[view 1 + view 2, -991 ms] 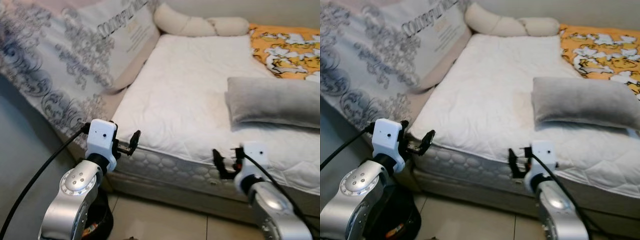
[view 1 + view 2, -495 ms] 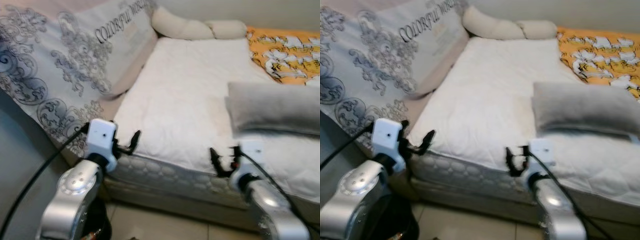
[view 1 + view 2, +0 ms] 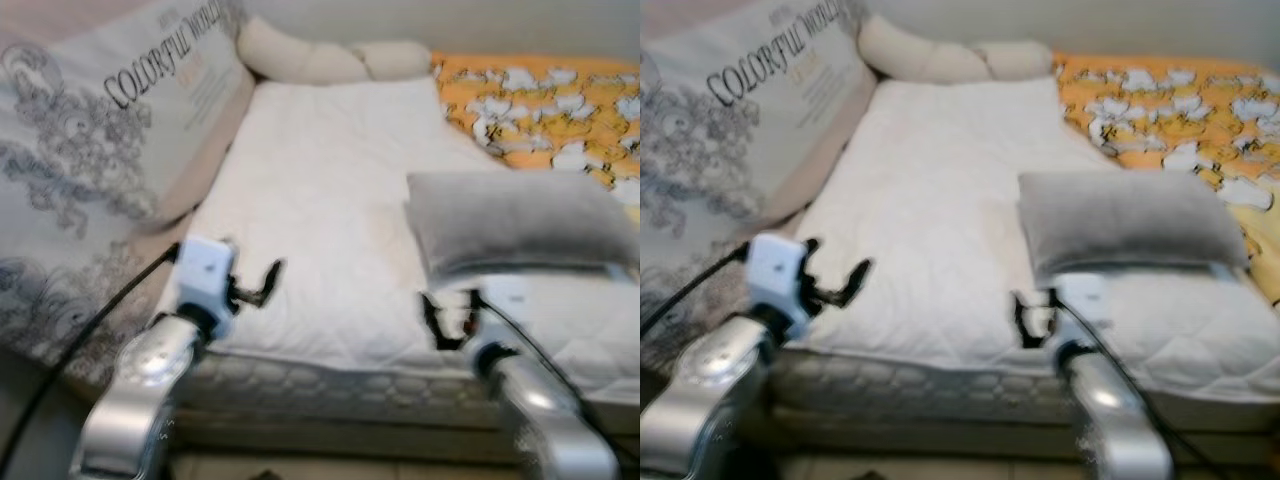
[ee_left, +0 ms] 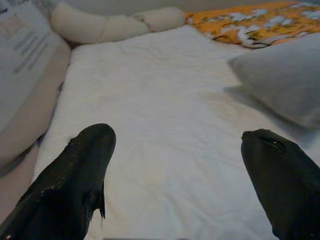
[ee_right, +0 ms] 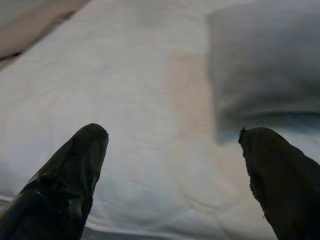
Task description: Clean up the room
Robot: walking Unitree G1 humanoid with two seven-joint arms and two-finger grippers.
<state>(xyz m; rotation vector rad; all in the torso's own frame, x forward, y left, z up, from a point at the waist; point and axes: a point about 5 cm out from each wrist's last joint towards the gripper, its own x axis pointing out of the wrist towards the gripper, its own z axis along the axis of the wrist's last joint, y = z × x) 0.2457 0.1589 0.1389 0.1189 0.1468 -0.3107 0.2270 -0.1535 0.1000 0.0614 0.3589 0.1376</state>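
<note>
A grey pillow (image 3: 510, 220) lies on the white mattress (image 3: 310, 200), toward its right side. My left gripper (image 3: 262, 284) hangs open over the near left part of the mattress, holding nothing. My right gripper (image 3: 445, 320) is open too, just in front of the grey pillow's near edge and apart from it. In the left wrist view the black fingers (image 4: 75, 175) frame bare mattress, with the grey pillow (image 4: 280, 75) off to one side. The right wrist view has the grey pillow (image 5: 265, 75) ahead to the upper right, beyond the right finger.
A large patterned cushion with lettering (image 3: 90, 170) leans along the bed's left side. Cream bolster pillows (image 3: 320, 60) lie at the head. An orange flowered blanket (image 3: 540, 100) covers the far right. The mattress's quilted side (image 3: 300, 385) faces me.
The whole view has shifted: I am closer to the bed and turned right, so only a thin strip of the floor is still in sight. Both grippers now hang over the mattress edge, still open.
</note>
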